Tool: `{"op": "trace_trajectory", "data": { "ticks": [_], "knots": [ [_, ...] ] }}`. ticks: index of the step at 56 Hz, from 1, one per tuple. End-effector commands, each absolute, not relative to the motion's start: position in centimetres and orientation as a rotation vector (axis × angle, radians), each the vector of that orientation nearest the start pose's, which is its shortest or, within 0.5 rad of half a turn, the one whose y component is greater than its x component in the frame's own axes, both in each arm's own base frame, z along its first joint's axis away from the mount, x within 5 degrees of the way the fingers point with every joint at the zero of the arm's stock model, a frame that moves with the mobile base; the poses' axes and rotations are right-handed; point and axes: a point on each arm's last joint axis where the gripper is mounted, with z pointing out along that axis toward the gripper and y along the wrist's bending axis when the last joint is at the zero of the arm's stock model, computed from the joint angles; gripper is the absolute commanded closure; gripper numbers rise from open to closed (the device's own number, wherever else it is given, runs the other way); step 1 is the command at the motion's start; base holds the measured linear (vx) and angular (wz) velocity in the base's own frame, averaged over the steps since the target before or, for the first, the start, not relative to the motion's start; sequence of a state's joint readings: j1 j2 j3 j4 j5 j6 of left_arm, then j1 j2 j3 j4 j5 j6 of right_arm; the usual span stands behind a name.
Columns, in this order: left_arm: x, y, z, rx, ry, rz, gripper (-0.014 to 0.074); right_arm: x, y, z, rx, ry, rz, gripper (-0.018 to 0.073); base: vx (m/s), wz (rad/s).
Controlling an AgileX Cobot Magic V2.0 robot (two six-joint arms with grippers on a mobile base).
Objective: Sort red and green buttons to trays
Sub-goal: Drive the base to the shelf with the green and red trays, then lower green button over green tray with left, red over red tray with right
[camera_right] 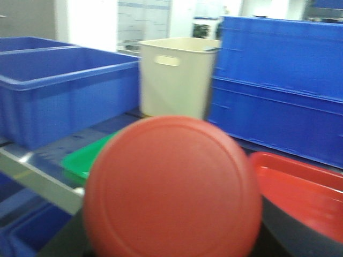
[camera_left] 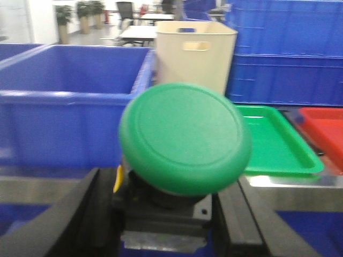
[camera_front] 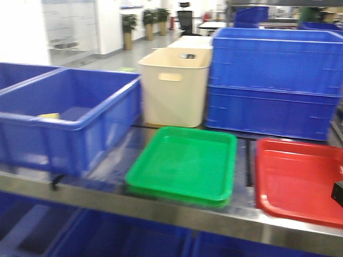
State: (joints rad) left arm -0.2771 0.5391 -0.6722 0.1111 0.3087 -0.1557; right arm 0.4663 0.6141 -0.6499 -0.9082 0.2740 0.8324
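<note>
Steel worktop [camera_front: 177, 214], blue crates [camera_front: 273, 80] behind. Green tray [camera_front: 185, 160] left, red tray [camera_front: 295, 182] right, side by side. My left claw [camera_left: 161, 225] pinches green button [camera_left: 185, 139] by dark body; right claw [camera_right: 174, 243] pinches red button [camera_right: 171, 187]. Each held short of matching tray, I judge, ready for drop.

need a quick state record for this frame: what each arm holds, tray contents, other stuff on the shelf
left fingers: clamp green button by its dark body
right fingers: flank red button; cap hides the contact
green tray: empty, mid shelf
red tray: empty, right of green tray, gap between them
behind trays: cream tub, blue crates
buttons sorted: none yet
</note>
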Motion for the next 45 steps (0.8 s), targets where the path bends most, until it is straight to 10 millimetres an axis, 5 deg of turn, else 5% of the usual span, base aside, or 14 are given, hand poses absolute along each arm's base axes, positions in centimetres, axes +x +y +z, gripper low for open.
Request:
{"op": "trace_trajectory", "data": {
  "ticks": [1,21,45],
  "knots": [
    [10.27,-2.77,38.87,0.158,1.536,-0.250,0.0602,11.96,4.18,38.11,-0.287,1.524,0.157,0.0568,0.23,-0.69],
    [10.27,-2.77,38.87,0.158,1.536,-0.250,0.0602,11.96,4.18,38.11,-0.287,1.524,0.157,0.0568,0.22,-0.53],
    [10.27,-2.77,38.87,0.158,1.536,-0.250,0.0602,11.96,4.18,38.11,-0.287,1.524,0.157,0.0568,0.22,-0.16]
  ]
}}
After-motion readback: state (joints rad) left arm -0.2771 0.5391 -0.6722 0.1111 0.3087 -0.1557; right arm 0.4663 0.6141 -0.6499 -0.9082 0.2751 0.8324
